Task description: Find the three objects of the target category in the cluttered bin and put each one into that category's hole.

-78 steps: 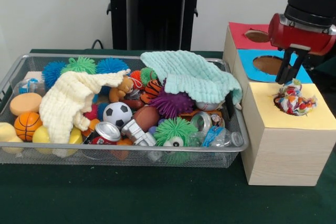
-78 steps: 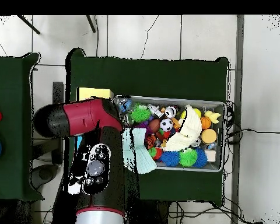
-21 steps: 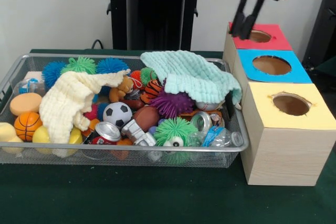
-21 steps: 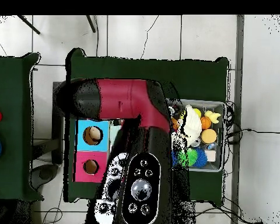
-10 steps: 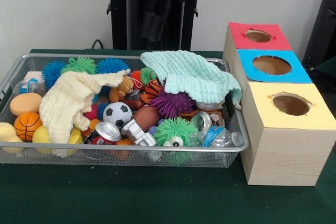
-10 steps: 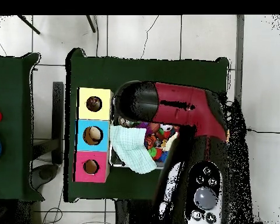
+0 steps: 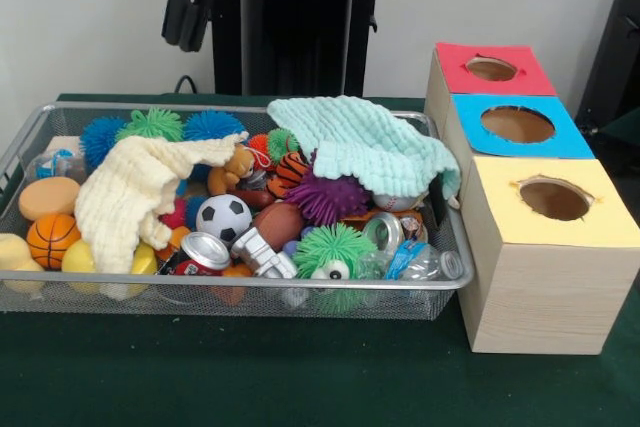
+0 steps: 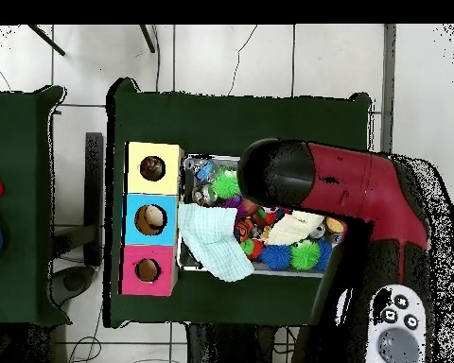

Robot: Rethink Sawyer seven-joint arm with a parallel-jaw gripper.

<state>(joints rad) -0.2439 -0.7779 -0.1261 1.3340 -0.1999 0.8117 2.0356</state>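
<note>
Nearest me, the wire bin (image 7: 30, 142) is sitting heaped with clutter, so any target may be lying half buried. The cream cloth (image 7: 130, 197) is draping over the balls at one end and the mint cloth (image 7: 365, 142) is covering the corner beside the sorting box (image 7: 545, 292), likely hiding more. I cannot tell which category is wanted. I am holding the gripper (image 7: 187, 15) high above the bin, carrying nothing; its fingers are hanging close together, presumably clear of the pile while I am choosing a pick.
</note>
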